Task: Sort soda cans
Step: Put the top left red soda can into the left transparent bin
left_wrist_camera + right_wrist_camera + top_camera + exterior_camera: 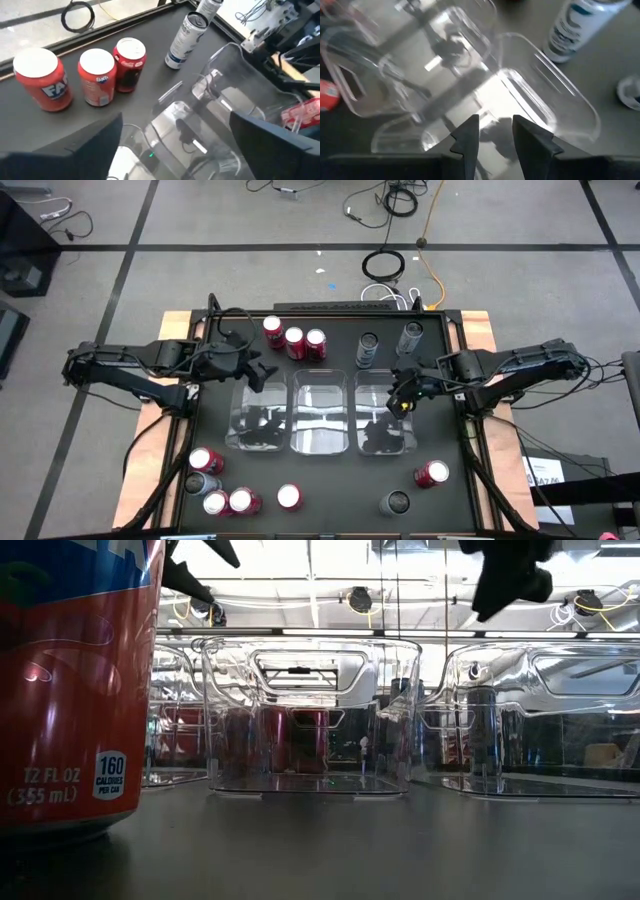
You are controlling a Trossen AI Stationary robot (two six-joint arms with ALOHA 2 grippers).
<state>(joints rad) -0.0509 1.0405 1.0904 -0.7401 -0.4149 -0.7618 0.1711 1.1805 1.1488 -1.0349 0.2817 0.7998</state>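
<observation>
Three red soda cans stand upright in a row at the far side, with two silver cans to their right. More red and grey cans stand at the near left, and a red one and a grey one at the near right. My left gripper hangs open over the far rim of the left clear bin, its fingers wide apart with nothing between them. My right gripper hovers over the right bin, its fingers a narrow gap apart and holding nothing.
Three clear bins stand side by side mid-table, the middle one between the two arms. A red can stands at the near edge, close in front of the low camera. Cables lie on the floor beyond the table's far edge.
</observation>
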